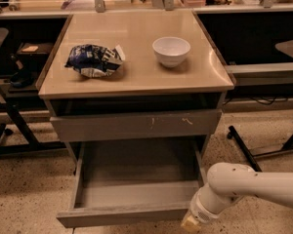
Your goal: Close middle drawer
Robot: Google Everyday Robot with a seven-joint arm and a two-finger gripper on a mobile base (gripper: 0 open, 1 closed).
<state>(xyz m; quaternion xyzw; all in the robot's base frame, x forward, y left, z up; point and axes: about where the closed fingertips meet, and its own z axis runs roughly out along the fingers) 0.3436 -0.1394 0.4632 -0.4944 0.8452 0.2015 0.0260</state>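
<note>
The middle drawer [121,215] is pulled far out of the cabinet, its grey box interior open to view and its plain flat front facing the lower edge of the view. My white arm [244,186] reaches in from the right. The gripper [190,224] sits low at the drawer front's right end, at the bottom edge of the view, mostly cut off.
Above is the grey drawer front with pale orange scratches [136,126], slightly out. On the tan cabinet top [136,72] lie a blue chip bag [94,60] and a white bowl [171,50]. Dark table legs [244,145] stand on the right, a frame [10,121] on the left.
</note>
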